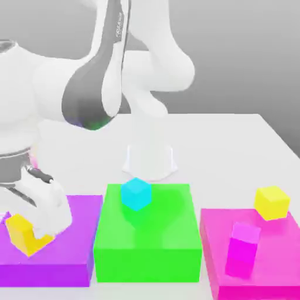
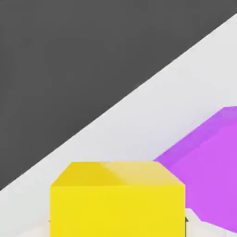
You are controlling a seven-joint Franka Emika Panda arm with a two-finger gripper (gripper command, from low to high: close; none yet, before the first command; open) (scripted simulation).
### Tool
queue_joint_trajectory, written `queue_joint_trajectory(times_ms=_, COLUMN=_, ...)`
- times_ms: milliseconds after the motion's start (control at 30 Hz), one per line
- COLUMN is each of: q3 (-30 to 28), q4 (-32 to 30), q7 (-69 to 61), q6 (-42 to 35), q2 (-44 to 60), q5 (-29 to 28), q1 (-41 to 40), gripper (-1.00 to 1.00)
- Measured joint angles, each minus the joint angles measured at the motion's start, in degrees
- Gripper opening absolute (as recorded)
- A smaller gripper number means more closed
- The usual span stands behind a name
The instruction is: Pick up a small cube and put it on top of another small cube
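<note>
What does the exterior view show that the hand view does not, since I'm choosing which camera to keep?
Only the exterior view: the cyan cube, green block, pink block, magenta cube and lemon-yellow cube.
Only the hand view: dark area beyond the pale surface.
Both: golden cube and purple block.

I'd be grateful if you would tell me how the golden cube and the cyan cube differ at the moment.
The golden cube is orange-yellow, while the cyan cube is light blue. The golden cube is in the gripper's grasp at the purple block, whereas the cyan cube rests free on the green block. Both are small, plain cubes.
</note>
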Motion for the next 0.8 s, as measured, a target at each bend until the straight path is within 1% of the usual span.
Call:
queue_joint_trajectory(times_ms=267, q3=2.5, q4=-13.4, q7=-2.3, q6=-3.3, q2=-16.7, q5=-1.9, q1=3.0, gripper=-1.0)
queue_joint_trajectory(times_ms=600, q3=5.7, q4=-30.1, q7=-7.8, q6=-7.4, q2=-37.5, q5=-0.9, q1=7.0, gripper=-1.0)
queue_joint_trajectory(times_ms=667, q3=6.0, q4=-32.5, q7=-8.4, q6=-5.3, q2=-37.8, q5=-0.7, q1=7.5, gripper=-1.0)
queue_joint_trajectory(times_ms=800, q3=6.3, q4=-35.5, q7=-8.8, q6=3.7, q2=-31.8, q5=-0.5, q1=7.4, gripper=-1.0)
